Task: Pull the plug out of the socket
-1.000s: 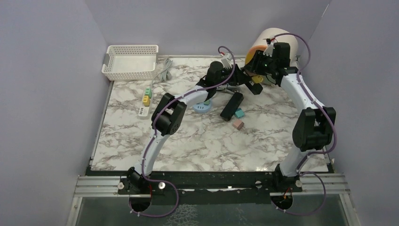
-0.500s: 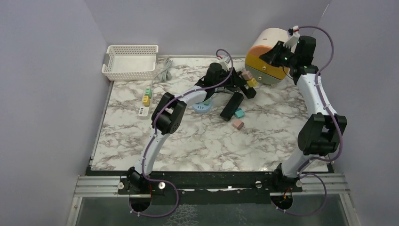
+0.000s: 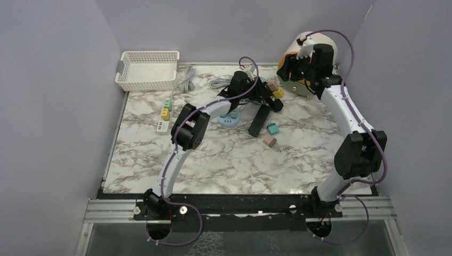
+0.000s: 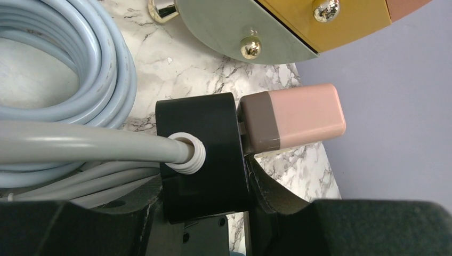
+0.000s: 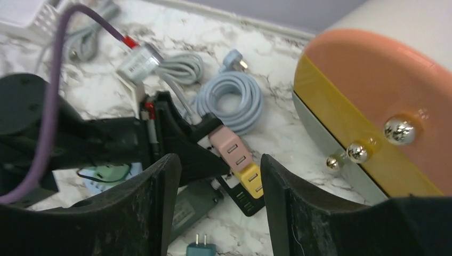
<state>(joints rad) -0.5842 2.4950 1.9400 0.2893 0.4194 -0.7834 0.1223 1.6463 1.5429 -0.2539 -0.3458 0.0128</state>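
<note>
A black power strip (image 3: pixel 265 99) carries a pink plug (image 3: pixel 273 85) and a yellow plug (image 3: pixel 278 93) side by side. My left gripper (image 3: pixel 256 96) is shut on the strip's cable end (image 4: pixel 202 154), its fingers (image 4: pixel 269 186) clamping both sides. The pink plug (image 4: pixel 293 121) sticks out to the right of it. My right gripper (image 3: pixel 293 72) is open and empty, hovering above and behind the plugs. In the right wrist view the pink plug (image 5: pixel 230 145) and yellow plug (image 5: pixel 250 180) lie between its spread fingers (image 5: pixel 277 202).
A drum with pink, yellow and grey segments and gold knobs (image 3: pixel 309 53) stands at the far right. A coiled grey-blue cable (image 5: pixel 234 101) lies behind the strip. A dark oblong block (image 3: pixel 259 120), loose teal (image 3: pixel 272 128) and pink (image 3: pixel 269 141) plugs, a blue disc (image 3: pixel 229 120), a white strip (image 3: pixel 164 114) and a white basket (image 3: pixel 147 69) are around.
My right gripper left the plugs, swung up to the far right, then came back partway over the drum. My left gripper shifted the strip slightly left and down.
</note>
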